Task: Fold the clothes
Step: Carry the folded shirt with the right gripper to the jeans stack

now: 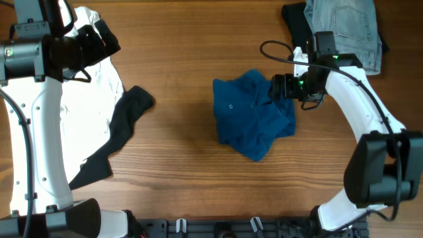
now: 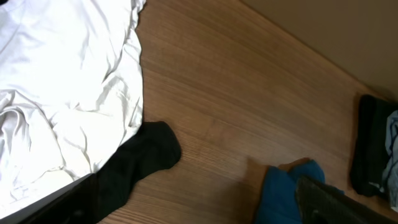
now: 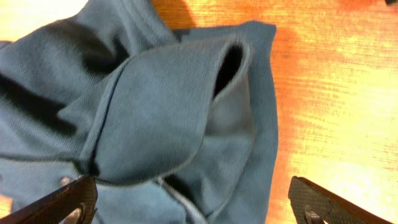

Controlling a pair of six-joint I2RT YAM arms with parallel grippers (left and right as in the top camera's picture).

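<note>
Overhead view is showing the deep-blue shirt point(image 1: 254, 116) lying crumpled near the centre of the table point(image 1: 185, 66), with the right gripper point(image 1: 274, 87) sitting over the shirt's edge on the right arm's side. Right wrist view is showing the fingers point(image 3: 59, 202) standing wide apart, released, grasping nothing, folded cloth lying below between them. Left gripper point(image 1: 109, 45) is hanging released over the white garment point(image 1: 86, 112), well apart from the shirt
</note>
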